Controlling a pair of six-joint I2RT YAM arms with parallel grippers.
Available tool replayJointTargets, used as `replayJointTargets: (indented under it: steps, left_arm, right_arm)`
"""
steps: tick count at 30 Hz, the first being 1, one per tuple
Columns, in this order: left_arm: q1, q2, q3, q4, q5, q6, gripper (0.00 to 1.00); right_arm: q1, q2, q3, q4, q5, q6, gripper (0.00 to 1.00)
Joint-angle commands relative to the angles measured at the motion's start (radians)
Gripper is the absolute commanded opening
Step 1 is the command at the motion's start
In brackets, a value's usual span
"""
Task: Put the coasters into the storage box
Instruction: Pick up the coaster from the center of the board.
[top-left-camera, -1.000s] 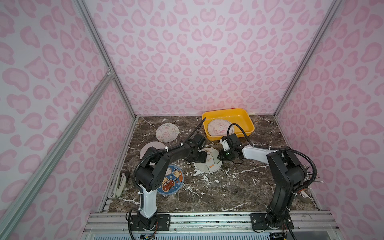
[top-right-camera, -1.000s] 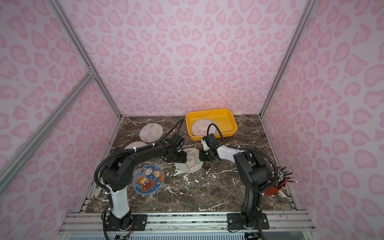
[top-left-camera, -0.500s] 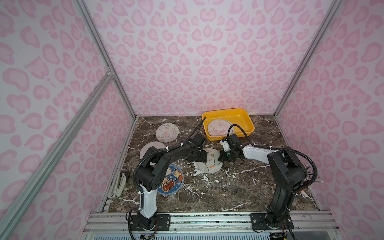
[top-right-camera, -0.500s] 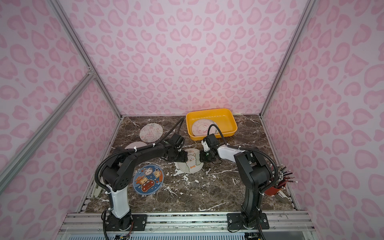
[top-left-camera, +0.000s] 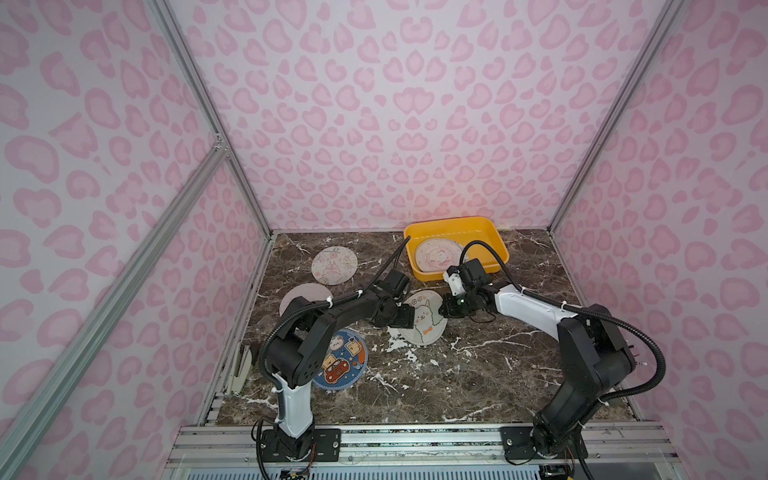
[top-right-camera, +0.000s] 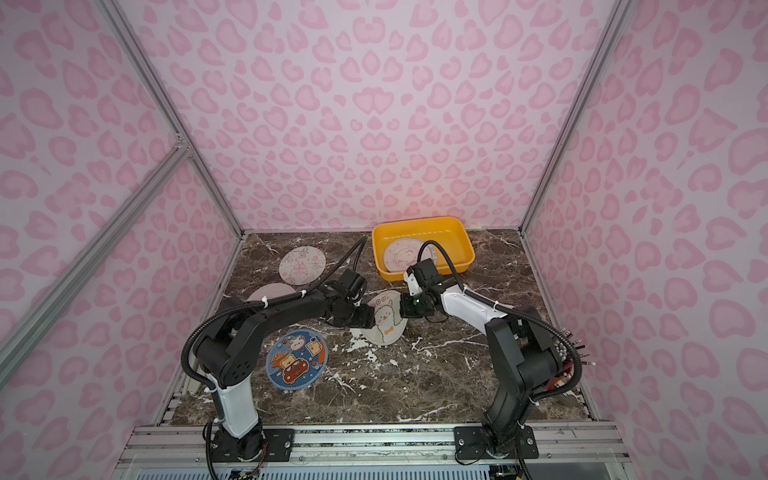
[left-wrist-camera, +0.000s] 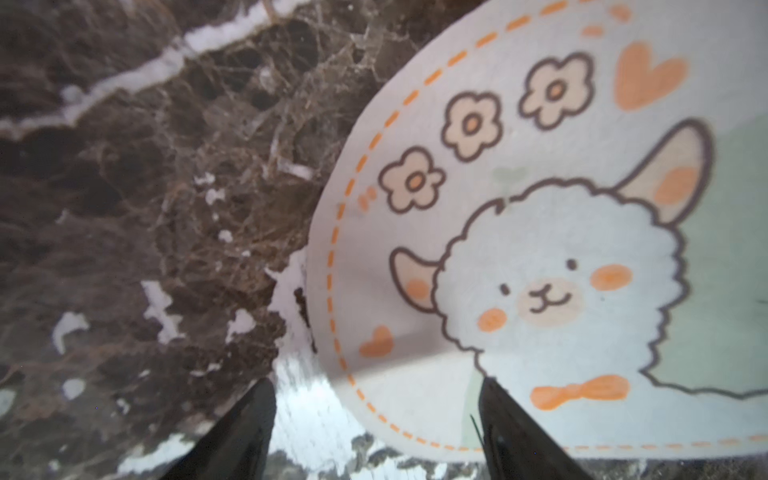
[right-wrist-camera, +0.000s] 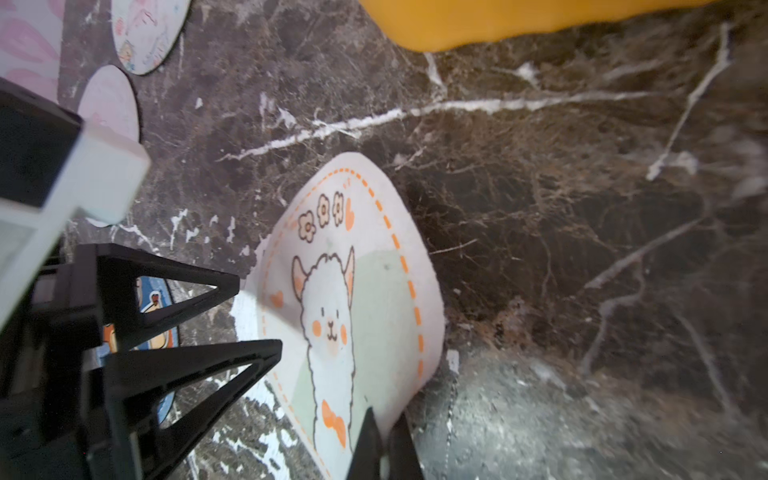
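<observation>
The tabletop (top-left-camera: 478, 374) is dark marble with white veins. The yellow box (top-left-camera: 453, 224) stands at its far edge, right of centre, and contains one pink-print coaster (top-left-camera: 436, 253) lying flat. Four coasters lie outside the box. A line-print coaster (top-left-camera: 334, 266) sits far left, and a plain pale coaster (top-left-camera: 301, 295) is just in front of it, partly covered by the left arm. A blue coaster (top-left-camera: 345, 361) lies near the left arm's base, also partly covered. The alpaca coaster (top-left-camera: 424, 322) lies between the two grippers, in front of the box and apart from it. The route from this coaster to the box is crossed only by the right wrist and its cable. The left gripper (left-wrist-camera: 376, 386) is open, its two black fingers spread apart. One fingertip stands over the marble and the other over the coaster's near rim, and it grips nothing. The right gripper (right-wrist-camera: 384, 419) is closed, its fingertips pinched on the opposite rim of the alpaca coaster (right-wrist-camera: 365, 291). The coaster bows upward, with its far side raised off the marble.
</observation>
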Motion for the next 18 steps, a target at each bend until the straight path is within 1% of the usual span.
replayJointTargets:
  steps: [1,4,10,13,14,18]
  left_arm:
    - [0.01,-0.036,-0.02,-0.007,0.009,-0.003,0.82]
    - [0.017,-0.067,-0.039,-0.006,0.008,-0.002,0.86]
    - [0.024,-0.103,-0.062,0.001,0.012,0.006,0.9]
    - [0.026,-0.115,-0.071,0.002,0.016,0.006,0.91]
    - [0.026,-0.118,-0.076,0.004,0.016,0.006,0.91]
    - [0.026,-0.134,-0.093,0.008,0.016,0.008,0.93]
  right_arm:
    - [0.0,-0.045,0.015,-0.071,0.0,-0.021,0.0]
    - [0.001,-0.095,0.048,-0.12,0.0,-0.035,0.0]
    - [-0.024,-0.145,0.169,-0.199,0.021,-0.052,0.0]
    - [-0.049,-0.138,0.243,-0.223,0.024,-0.061,0.0]
    - [-0.057,-0.132,0.291,-0.23,0.026,-0.065,0.0]
    - [-0.093,-0.081,0.405,-0.248,0.04,-0.093,0.0]
